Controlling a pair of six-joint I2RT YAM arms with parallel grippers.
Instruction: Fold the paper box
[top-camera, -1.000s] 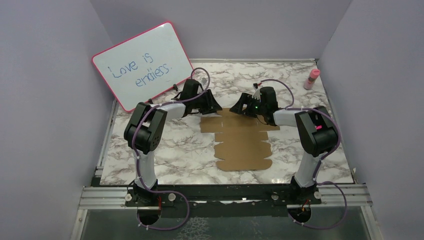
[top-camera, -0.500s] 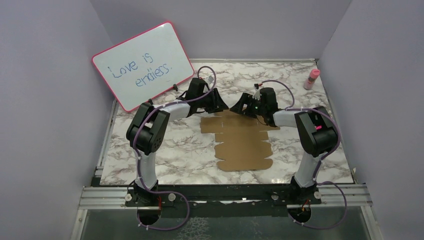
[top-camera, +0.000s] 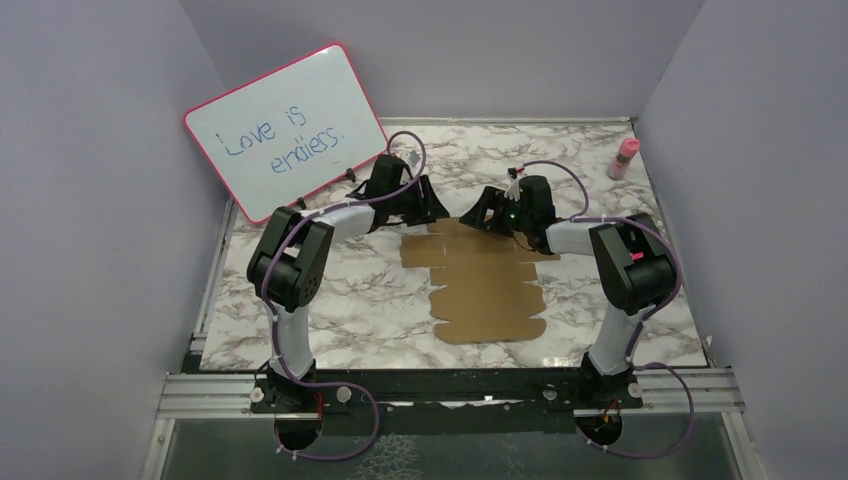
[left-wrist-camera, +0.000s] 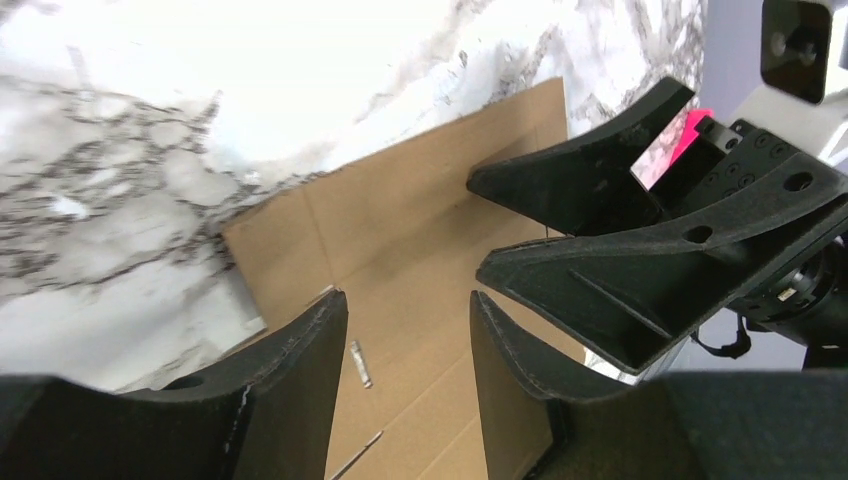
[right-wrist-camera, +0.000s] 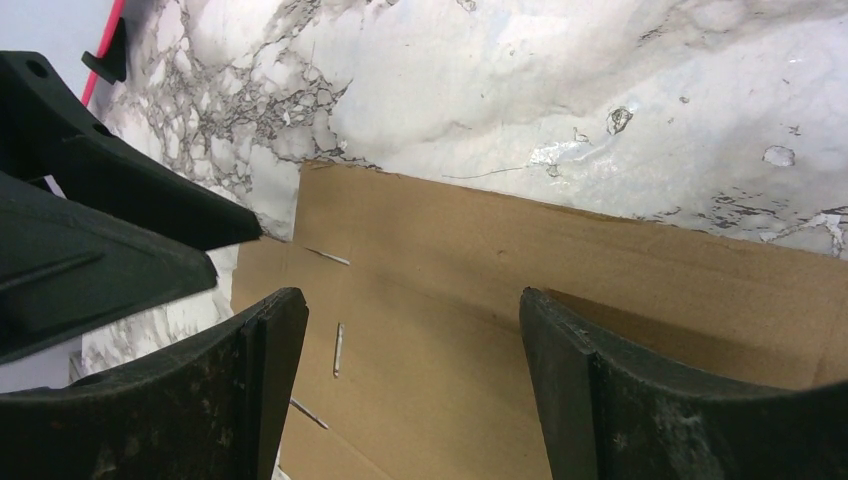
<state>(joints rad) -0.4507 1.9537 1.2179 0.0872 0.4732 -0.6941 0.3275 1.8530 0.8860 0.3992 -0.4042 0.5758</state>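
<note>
The paper box (top-camera: 485, 285) is a flat brown die-cut cardboard sheet lying on the marble table, with notched flaps along its sides. Both grippers hover over its far edge, facing each other. My left gripper (top-camera: 432, 206) is open and empty above the sheet's far left corner; in the left wrist view (left-wrist-camera: 408, 312) the cardboard (left-wrist-camera: 420, 225) lies beneath its fingers. My right gripper (top-camera: 474, 212) is open wider and empty above the far edge; in the right wrist view (right-wrist-camera: 410, 312) the cardboard (right-wrist-camera: 580, 270) fills the space under the jaws.
A pink-framed whiteboard (top-camera: 285, 130) leans at the back left behind the left arm. A pink bottle (top-camera: 625, 158) stands at the back right corner. Purple walls close in three sides. The right gripper's fingers (left-wrist-camera: 600, 190) show close by in the left wrist view.
My left gripper swung right toward the right gripper, then drew back a little to the left. The right arm and the cardboard have not moved.
</note>
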